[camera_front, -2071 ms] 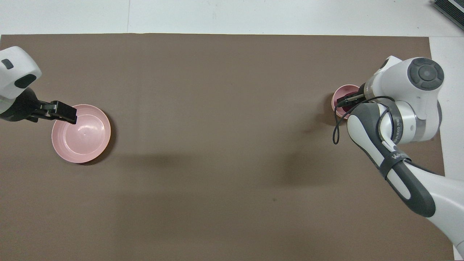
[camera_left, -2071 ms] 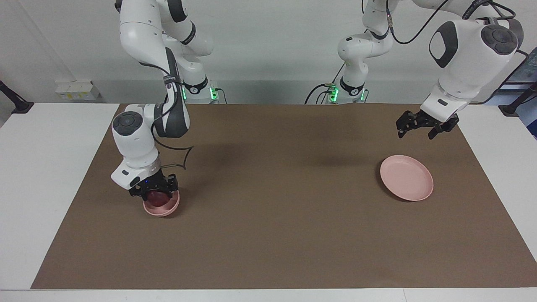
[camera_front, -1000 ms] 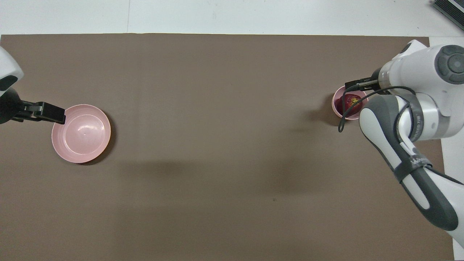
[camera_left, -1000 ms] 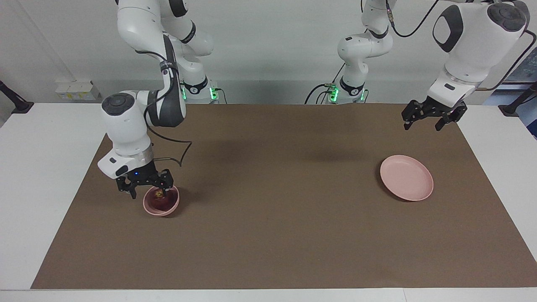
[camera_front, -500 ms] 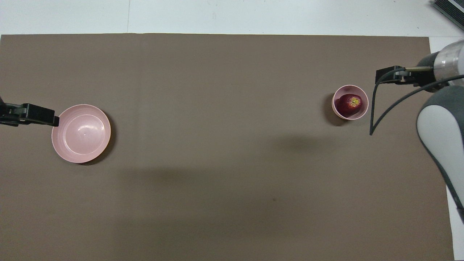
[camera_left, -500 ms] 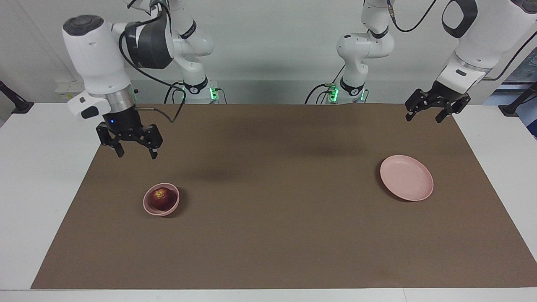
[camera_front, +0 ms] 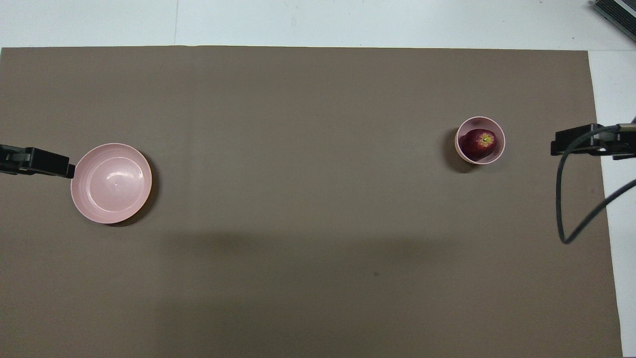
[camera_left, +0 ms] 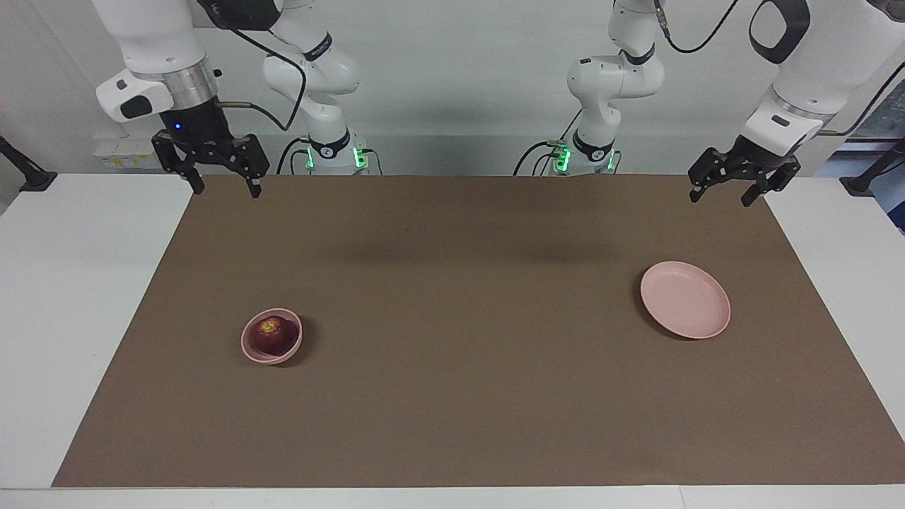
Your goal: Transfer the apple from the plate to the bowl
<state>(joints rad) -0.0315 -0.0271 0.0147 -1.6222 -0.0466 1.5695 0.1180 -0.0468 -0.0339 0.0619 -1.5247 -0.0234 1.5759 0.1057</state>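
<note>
Raised over opposite ends of the brown mat [camera_left: 452,396], the right gripper [camera_left: 223,185] and left gripper [camera_left: 731,194] hang with jaws wide and empty. Below, the apple [camera_left: 270,334] sits in the bowl [camera_left: 249,351], well apart from the bare plate [camera_left: 684,299].

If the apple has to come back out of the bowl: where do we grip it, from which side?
From straight above, I'd say. The apple sits down in the deep bowl, whose wall blocks any sideways approach; only the stem end, tilted toward the right arm's end of the table, stands clear. Fingers on opposite flanks at the widest part, inside the rim. Right gripper is open and nearer.
</note>
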